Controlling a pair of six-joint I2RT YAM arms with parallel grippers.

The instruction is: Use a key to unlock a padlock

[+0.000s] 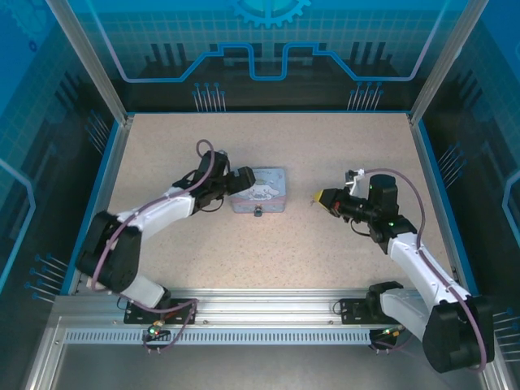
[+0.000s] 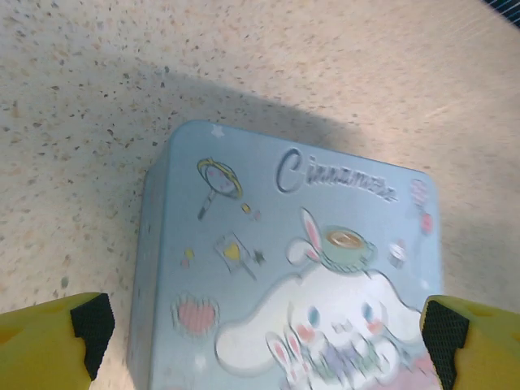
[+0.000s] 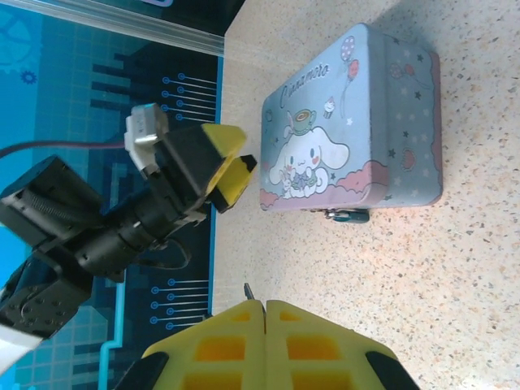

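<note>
a pale blue cartoon-printed tin [image 1: 258, 189] sits near the middle of the speckled desk [image 1: 325, 146], flat on its base with the printed lid facing up. the padlock [image 1: 258, 212] is a small dark thing at the middle of the tin's near side wall, right at the level of the desk; from the right wrist camera it shows as a dark teal lump [image 3: 349, 214] against the pink lower edge of the tin. the left gripper [image 1: 240, 179] is at the tin's left end with its jaws spread wide and nothing between them; in its own wrist view the two yellow fingers [image 2: 49, 345] sit at the bottom corners, with the tin's lid below and between them. the right gripper [image 1: 319, 197] is to the right of the tin, apart from it, pointing towards it. its yellow fingers [image 3: 309, 349] are pressed together, and a thin dark sliver, the key [image 3: 246, 291], sticks out from the seam at their tip, pinched there and aimed towards the padlock side of the tin.
</note>
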